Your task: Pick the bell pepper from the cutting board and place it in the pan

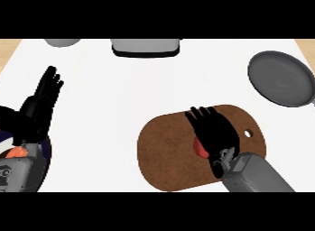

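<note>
Brown cutting board [166,153] lay on the pale bench [120,90] just ahead of your right forearm, and the bell pepper [197,147] sat on it, near the board's middle. You could see only a red sliver of the pepper, at the left edge of your right hand [213,133]. The rest was hidden beneath the palm. That hand hung directly over the pepper with its fingers [203,116] stretched out and spread, pointing away from you. They were not curled round the pepper, so as far as the view showed you had hold of nothing. Whether the palm touched the pepper could not be told from above, and neither could the pepper's long axis.

Your left hand [36,108] rested open, fingers up, at the view's left, well apart from the board, so the right hand was plainly the nearer one.

The pan [283,79] lay up and to the right of the board, apart from it, with its handle running toward the right edge. Judged from that, your next move was to close on the pepper, then carry it forward and to the right.
</note>
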Controlling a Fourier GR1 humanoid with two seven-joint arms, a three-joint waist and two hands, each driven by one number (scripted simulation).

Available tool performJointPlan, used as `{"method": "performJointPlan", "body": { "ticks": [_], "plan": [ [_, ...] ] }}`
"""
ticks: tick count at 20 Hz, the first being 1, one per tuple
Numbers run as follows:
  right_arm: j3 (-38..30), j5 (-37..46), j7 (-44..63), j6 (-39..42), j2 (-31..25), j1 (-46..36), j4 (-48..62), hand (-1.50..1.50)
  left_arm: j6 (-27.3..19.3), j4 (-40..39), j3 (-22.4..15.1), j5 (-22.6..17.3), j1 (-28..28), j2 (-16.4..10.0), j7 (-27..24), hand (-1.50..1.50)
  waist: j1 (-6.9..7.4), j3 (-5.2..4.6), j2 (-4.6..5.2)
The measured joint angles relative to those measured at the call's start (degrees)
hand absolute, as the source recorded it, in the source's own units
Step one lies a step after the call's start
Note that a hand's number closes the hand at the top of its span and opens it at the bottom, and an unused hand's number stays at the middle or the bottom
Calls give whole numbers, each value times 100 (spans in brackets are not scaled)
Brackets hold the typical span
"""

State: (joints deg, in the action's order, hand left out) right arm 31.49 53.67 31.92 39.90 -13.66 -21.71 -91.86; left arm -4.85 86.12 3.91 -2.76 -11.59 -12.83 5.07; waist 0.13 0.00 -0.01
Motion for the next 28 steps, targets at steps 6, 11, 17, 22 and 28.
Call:
{"method": "performJointPlan", "body": {
  "ticks": [6,11,17,22,28],
  "plan": [
    [-96,360,-276,-26,114,3,492,-150,31,-148,63,79,-130,62,-29,0,-4,0,2],
    [-213,567,-496,29,279,55,758,150,56,-110,113,119,-96,120,-38,0,-3,0,1],
    [-56,736,-1177,-33,260,-80,1045,150,88,-279,156,164,-113,175,-187,0,4,-3,-4],
    [-39,1028,-1527,-285,246,39,1091,150,73,-145,130,222,-203,203,77,0,3,-8,-19],
    [-679,1129,-1074,-602,769,-171,1468,150,146,-160,195,205,-271,184,32,0,24,0,20]
  ]
}}
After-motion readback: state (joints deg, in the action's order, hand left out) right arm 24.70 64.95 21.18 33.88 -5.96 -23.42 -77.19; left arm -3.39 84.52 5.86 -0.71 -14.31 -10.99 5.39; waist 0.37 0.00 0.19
